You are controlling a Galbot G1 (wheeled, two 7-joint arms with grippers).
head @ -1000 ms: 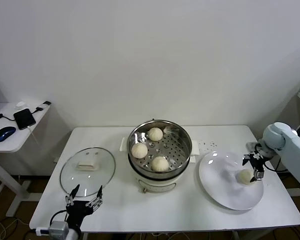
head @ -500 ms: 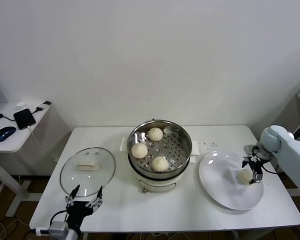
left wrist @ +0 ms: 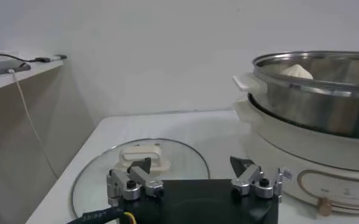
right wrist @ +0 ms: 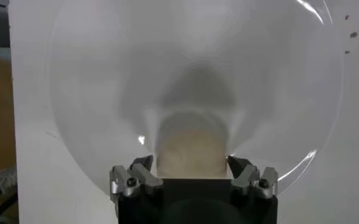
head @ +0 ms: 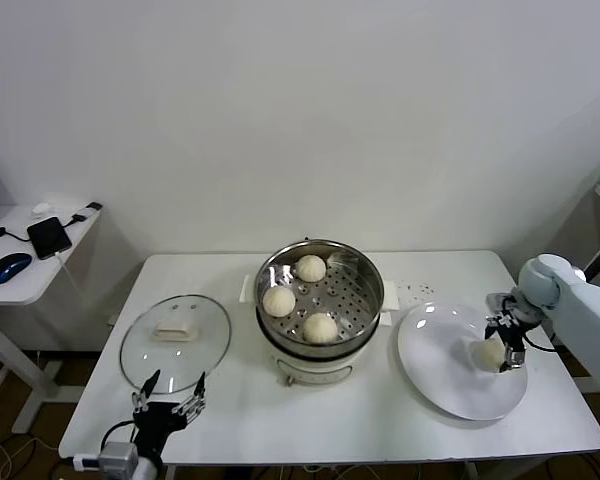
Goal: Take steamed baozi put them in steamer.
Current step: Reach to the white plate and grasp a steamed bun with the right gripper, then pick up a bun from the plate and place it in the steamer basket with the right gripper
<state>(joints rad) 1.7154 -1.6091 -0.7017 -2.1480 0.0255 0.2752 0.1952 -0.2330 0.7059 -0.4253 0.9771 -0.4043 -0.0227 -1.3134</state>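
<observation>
One baozi (head: 492, 352) on plate (head: 450, 385) betw. right fingers (right wrist: 141, 165), grip unclear; no legible labels.

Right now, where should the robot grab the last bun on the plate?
Across its round sides, coming from above. The bun sits dome-up on the flat plate, and the right end effector already straddles it, one finger each side.

no readable text, labels, brand names, numbers or signs on anything in view

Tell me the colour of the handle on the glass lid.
White; the lid handle shows best in the left wrist view.
</observation>
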